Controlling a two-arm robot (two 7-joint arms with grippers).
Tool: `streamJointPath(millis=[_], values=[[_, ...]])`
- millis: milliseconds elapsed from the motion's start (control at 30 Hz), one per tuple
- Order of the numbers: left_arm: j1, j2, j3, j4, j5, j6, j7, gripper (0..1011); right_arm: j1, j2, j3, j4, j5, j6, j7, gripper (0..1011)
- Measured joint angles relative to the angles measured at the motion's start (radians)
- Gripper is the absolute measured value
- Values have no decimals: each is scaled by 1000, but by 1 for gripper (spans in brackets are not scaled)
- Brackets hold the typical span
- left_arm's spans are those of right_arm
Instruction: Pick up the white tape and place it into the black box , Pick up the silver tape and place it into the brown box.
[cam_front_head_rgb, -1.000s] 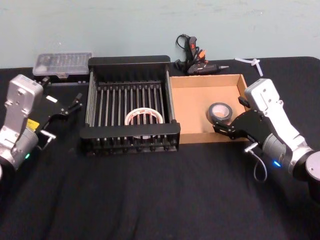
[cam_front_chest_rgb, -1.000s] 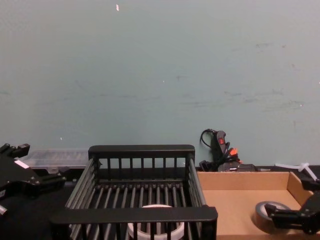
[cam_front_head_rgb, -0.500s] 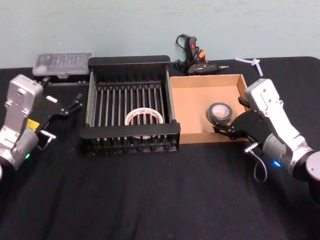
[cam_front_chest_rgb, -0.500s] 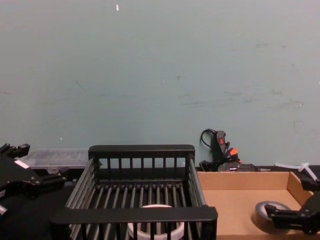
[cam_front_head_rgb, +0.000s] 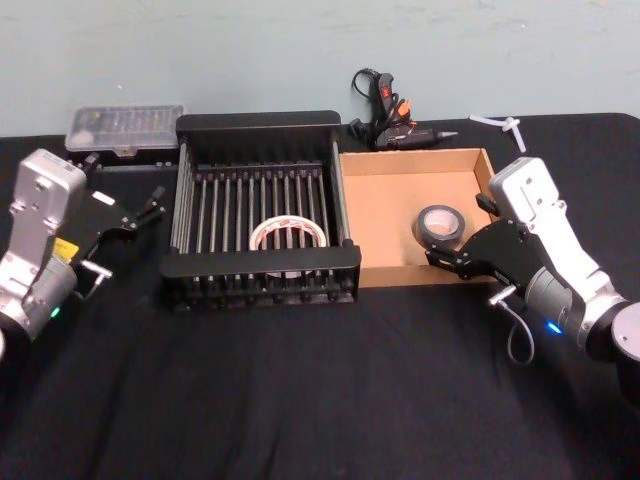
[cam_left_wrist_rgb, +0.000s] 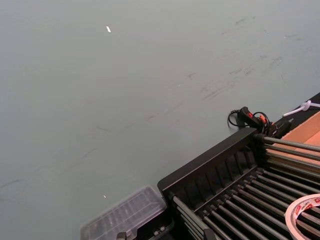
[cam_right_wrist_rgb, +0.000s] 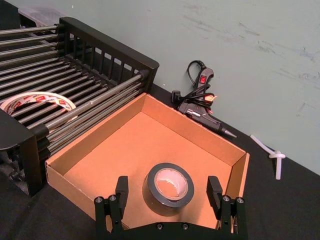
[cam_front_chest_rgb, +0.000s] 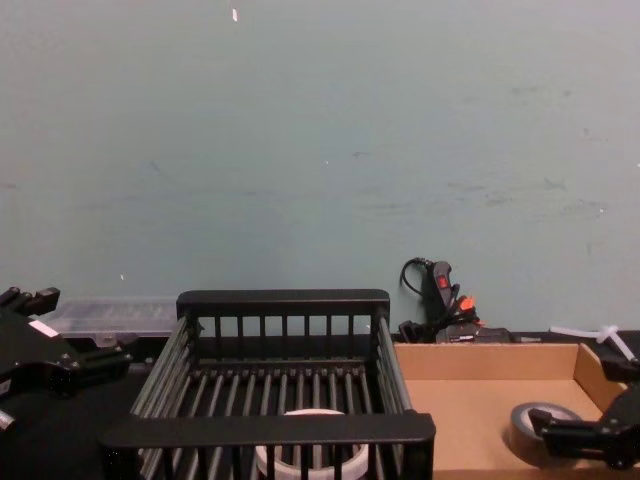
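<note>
Now white tape (cam_front_head_rgb: 288, 234) in black box (cam_front_head_rgb: 260, 123), silver tape (cam_right_wrist_rgb: 169, 184) in brown box (cam_right_wrist_rgb: 125, 150), right gripper (cam_right_wrist_rgb: 170, 196) fingers wide.

Looks like a lab or workshop bench. Black cloth table (cam_front_head_rgb: 300, 400) against a scuffed teal wall (cam_front_chest_rgb: 320, 150); a glue gun (cam_front_head_rgb: 390, 120) and clear parts case (cam_front_head_rgb: 125, 128) at the far edge.

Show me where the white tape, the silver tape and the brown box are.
white tape (cam_front_head_rgb: 288, 234), head view, on the top face of the ring.
silver tape (cam_right_wrist_rgb: 169, 184), right wrist view, on its silver-grey top face.
brown box (cam_front_head_rgb: 380, 205), head view, on a bare part of its floor.
</note>
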Motion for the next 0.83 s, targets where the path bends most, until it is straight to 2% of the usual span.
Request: streamJointPath(millis=[833], values=[[0, 0, 0, 0, 0, 0, 0, 1000, 0, 0, 0, 0, 1, 0, 0, 1000]])
